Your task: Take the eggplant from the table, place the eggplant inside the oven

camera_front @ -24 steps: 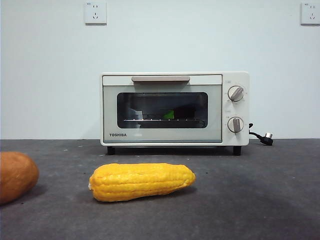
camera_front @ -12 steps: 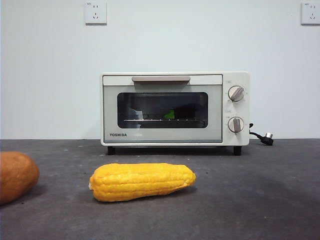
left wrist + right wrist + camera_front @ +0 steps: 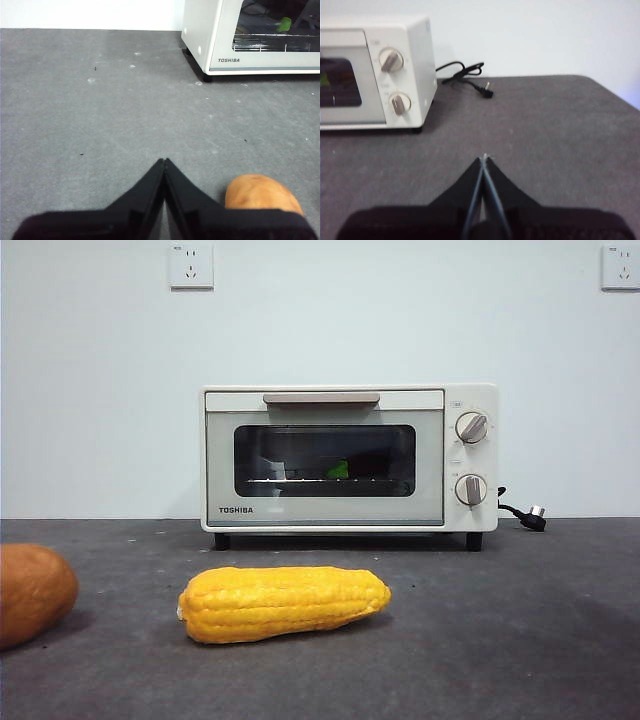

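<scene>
The eggplant (image 3: 352, 466) already lies inside the Toshiba toaster oven (image 3: 349, 457), on the wire rack behind the shut glass door; its green stem cap shows brightly through the window while the dark body is hard to make out against the dim interior. The oven stands at the back of the grey counter (image 3: 520, 630), with a yellow corn cob (image 3: 284, 603) lying in front of it and a round orange-brown potato-like thing (image 3: 34, 592) near the left edge. The left gripper (image 3: 164, 163) hangs above bare counter just beside that round thing, jaws pressed together and holding nothing; the right gripper (image 3: 484, 159) hangs above bare counter to the knob side of the oven, jaws likewise together and empty. Judging by this, the placing looks complete, so the sensible course is to keep both arms well clear of the door handle, the corn and the power cord (image 3: 465, 75), and bump nothing.
</scene>
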{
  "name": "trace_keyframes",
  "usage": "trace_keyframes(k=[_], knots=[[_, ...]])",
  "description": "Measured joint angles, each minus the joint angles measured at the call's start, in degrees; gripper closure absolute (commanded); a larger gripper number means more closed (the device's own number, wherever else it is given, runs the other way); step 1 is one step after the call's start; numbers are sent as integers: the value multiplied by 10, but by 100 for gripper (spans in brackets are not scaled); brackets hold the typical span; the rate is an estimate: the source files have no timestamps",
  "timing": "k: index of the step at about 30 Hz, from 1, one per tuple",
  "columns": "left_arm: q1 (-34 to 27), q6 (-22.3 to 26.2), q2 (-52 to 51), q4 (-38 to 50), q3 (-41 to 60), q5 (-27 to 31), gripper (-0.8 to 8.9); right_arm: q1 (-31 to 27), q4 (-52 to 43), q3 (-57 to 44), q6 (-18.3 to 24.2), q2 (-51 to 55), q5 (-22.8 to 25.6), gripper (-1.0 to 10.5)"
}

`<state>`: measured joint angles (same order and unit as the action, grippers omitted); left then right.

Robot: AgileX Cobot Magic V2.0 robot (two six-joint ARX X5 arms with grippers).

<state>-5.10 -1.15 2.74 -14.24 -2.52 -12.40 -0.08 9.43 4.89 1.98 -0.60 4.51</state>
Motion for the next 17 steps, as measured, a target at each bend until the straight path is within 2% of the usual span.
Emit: trace_keyframes(k=[17], knots=[[0, 0, 0, 0, 0, 0, 817, 0, 12, -36, 0, 0, 0, 958]])
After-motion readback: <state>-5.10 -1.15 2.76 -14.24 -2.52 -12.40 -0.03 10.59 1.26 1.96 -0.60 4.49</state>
